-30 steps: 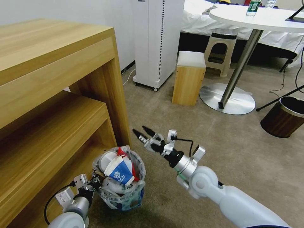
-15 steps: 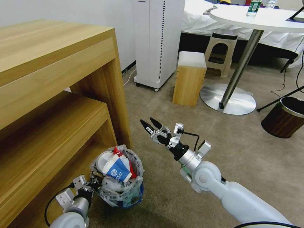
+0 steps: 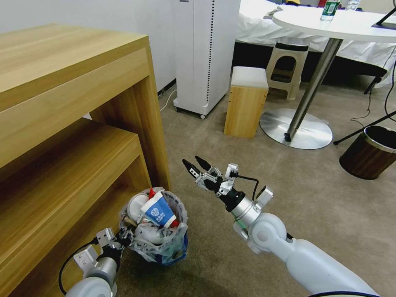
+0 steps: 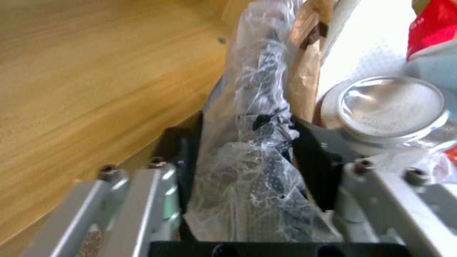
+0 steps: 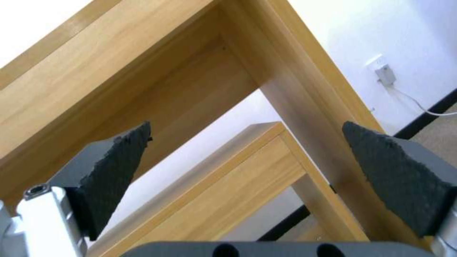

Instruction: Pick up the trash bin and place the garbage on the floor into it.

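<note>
Blue-and-white cup (image 3: 158,211) in the bin carries a white logo mark with small lettering under it; I cannot read the letters. Green label on a bottle (image 3: 330,10) on the round white table (image 3: 342,24) at the far right, text too small to make out. No other writing I can read.

Trash bin (image 3: 171,247) sits low on the tan carpet (image 3: 321,198), right beside the foot of the wooden shelf unit (image 3: 74,123). It is stuffed: cup on top, red wrapper (image 3: 153,192) behind it, white pieces at the left, blue showing low through the clear bag.

My left gripper (image 3: 123,236) is at the bin's left rim. In the left wrist view its black fingers (image 4: 314,160) are opening around the crinkled bag-lined rim (image 4: 252,150); a can's (image 4: 390,107) round silver end lies just inside, next to a brown strip (image 4: 305,67).

My right gripper (image 3: 195,165) hangs above the carpet, up and to the right of the bin, apart from it, jaws spread with nothing between them; its wrist view looks through the pads (image 5: 114,167) at the shelf unit. Dark brown bin (image 3: 369,150) stands well off to the right.
</note>
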